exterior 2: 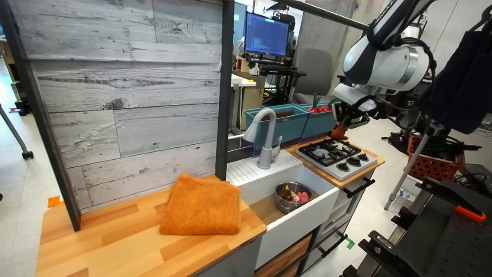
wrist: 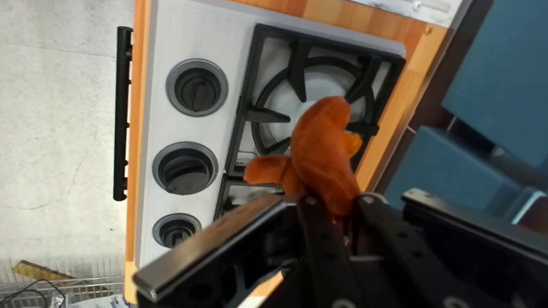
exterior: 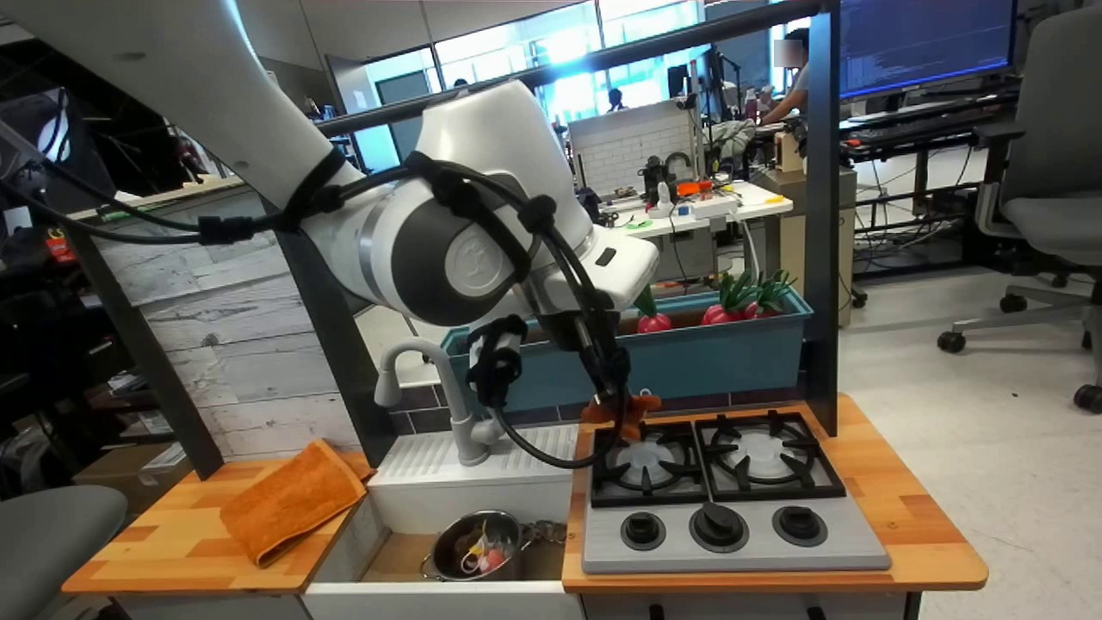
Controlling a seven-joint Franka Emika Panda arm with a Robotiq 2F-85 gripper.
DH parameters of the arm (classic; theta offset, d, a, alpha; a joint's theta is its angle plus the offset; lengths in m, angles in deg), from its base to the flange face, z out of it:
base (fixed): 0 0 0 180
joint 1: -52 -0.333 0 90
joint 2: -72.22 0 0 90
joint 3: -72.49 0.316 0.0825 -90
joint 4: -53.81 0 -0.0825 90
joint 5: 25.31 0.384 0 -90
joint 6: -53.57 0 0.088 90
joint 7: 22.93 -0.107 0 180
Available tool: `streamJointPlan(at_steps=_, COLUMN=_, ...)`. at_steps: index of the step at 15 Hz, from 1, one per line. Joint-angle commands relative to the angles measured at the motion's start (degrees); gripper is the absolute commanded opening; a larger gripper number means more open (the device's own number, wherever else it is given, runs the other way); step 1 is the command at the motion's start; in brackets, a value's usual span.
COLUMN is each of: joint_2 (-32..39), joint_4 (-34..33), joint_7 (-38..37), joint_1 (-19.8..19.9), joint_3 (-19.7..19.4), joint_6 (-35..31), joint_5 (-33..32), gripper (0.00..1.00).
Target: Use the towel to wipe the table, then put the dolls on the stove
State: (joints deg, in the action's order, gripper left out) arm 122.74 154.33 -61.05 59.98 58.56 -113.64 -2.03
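The table (exterior 2: 127,242), a smooth slab of light and reddish wooden blocks, stands over a pale floor (exterior: 938,422). At its back edge rises a panel (exterior 2: 127,92) of whitewashed, grainy planks; a grey chair (exterior: 1063,129) stands well apart. A white sink (exterior 2: 296,231) splits the slab. Past it, the silvery-grey stove (exterior: 676,555), with thick black grates (wrist: 299,72), nearly meets the front edge. The towel (exterior 2: 200,207), orange, fuzzy, roughly square, lies rumpled by the sink-side edge. A shiny round pot (exterior 2: 287,208) stands in the sink. The gripper (wrist: 338,201), barely parted, pinches a curved red-orange plush doll (wrist: 321,149) by the stove's back edge; I cannot tell if doll and stove touch. Toys (exterior 2: 303,197) in pink and yellow lie in the pot, shapes unclear.
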Motion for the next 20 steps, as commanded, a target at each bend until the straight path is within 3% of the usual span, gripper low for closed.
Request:
streamJointPlan(at_steps=1, joint_2=3.98, joint_4=-5.71, joint_7=-6.37, joint_1=0.31, joint_3=-0.49, joint_6=-0.77, joint_5=2.42, gripper=0.03)
streamJointPlan(at_steps=2, joint_2=4.58, joint_4=-6.36, joint_7=-7.82, joint_1=0.25, joint_3=-0.70, joint_6=-0.97, joint_5=2.36, gripper=0.03)
streamJointPlan(at_steps=3, joint_2=5.01, joint_4=-6.91, joint_7=-9.09, joint_1=0.35, joint_3=-0.65, joint_6=-1.03, joint_5=2.15, gripper=0.36)
streamJointPlan(at_steps=5, joint_2=5.14, joint_4=-6.71, joint_7=-9.98, joint_1=0.63, joint_3=0.21, joint_6=-1.58, joint_5=1.63, gripper=0.43)
streamJointPlan(at_steps=12, joint_2=-1.91, joint_4=2.98, joint_7=1.52, joint_1=2.08, joint_3=7.33, joint_6=-2.18, joint_5=0.55, gripper=0.95)
streamJointPlan(at_steps=15, joint_2=-7.78, joint_4=9.89, joint_7=9.55, joint_1=2.82, joint_3=10.00, joint_6=0.01, joint_5=-0.38, gripper=1.00)
streamJointPlan(at_steps=20, joint_2=-13.40, joint_4=15.06, joint_7=18.45, joint_1=0.91, joint_3=7.75, joint_6=10.48, joint_5=-3.48, gripper=1.00)
